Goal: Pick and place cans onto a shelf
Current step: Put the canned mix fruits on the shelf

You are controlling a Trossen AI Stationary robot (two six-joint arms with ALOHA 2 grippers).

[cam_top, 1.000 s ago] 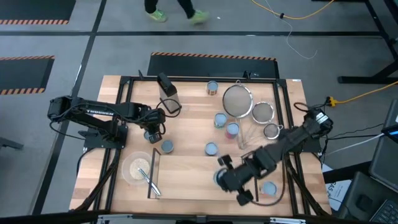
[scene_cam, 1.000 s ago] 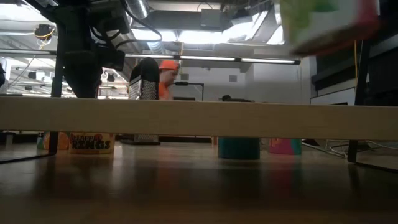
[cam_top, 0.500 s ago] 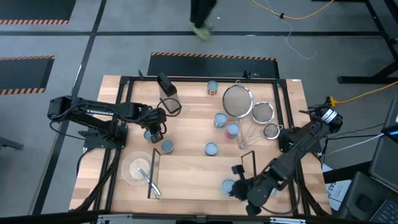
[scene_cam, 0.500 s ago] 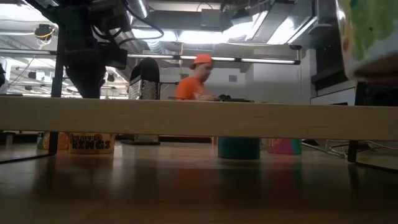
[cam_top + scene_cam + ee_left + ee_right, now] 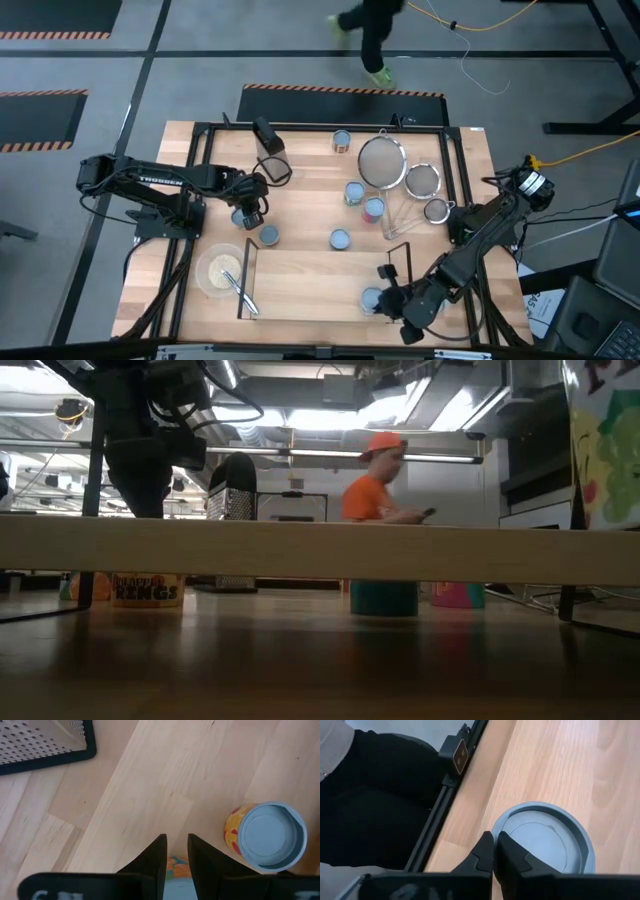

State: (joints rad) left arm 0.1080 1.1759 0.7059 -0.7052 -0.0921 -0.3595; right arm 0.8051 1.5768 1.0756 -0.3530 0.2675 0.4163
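Pale wooden table (image 5: 300,170) fills the high view, with grey floor around it and a person (image 5: 375,30) walking past its far side. That person (image 5: 380,480) wears an orange top and cap in the low view. On the near half of the table lies the shelf (image 5: 310,285), a low light-wood board with black uprights at its short ends.

At the shelf's right end the right gripper (image 5: 385,300) has its fingers pressed together on the rim of a green-labelled can (image 5: 371,298). The right wrist view shows the closed tips (image 5: 493,837) meeting exactly at the edge of that can's pale blue top (image 5: 545,840). In the low view the same can (image 5: 605,450) stands at the far right, its base at the top of the board (image 5: 300,550).

On the left half of the table, beyond the shelf, the left gripper (image 5: 245,213) hangs low over an orange-sided can (image 5: 175,865). Whether it has hold of that can I cannot tell. A yellow-labelled can (image 5: 267,835) stands just beside it.

Four more cans (image 5: 354,191) stand upright on the table beyond the shelf, near three wire strainers (image 5: 381,160). A grater (image 5: 270,138) lies farther back, and a bowl (image 5: 220,268) sits by the shelf's left end
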